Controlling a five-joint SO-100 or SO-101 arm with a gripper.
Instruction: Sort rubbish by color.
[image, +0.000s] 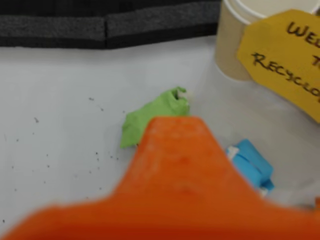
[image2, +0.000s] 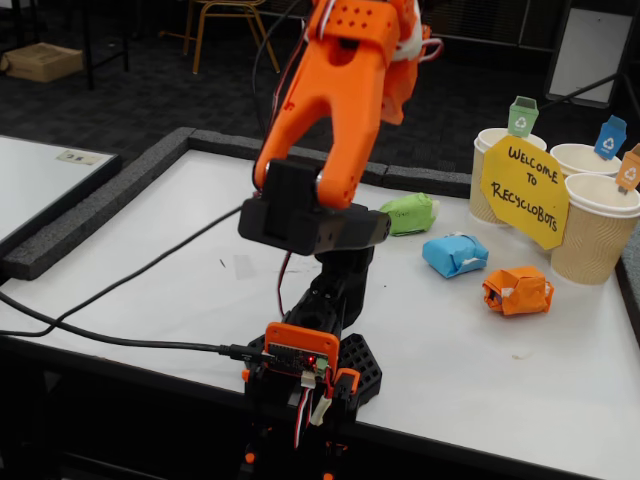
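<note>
Arm's up high over the table, and the gripper (image: 172, 150) fills the bottom of the wrist view as one orange blur, so I cannot tell whether the jaws are apart or closed, nothing visibly held. Green wad (image: 152, 119) sits just ahead of the tip, blue wad (image: 251, 165) off to its right, orange wad (image2: 517, 290) further right, only clear in the fixed view. Risk here: a descent slightly off-line nudges blue or shoves green toward the sign (image: 285, 60). The cups (image2: 597, 228) crowd beyond the wads, flags small, sign half-masking them, so a high swing could clip a rim
</note>
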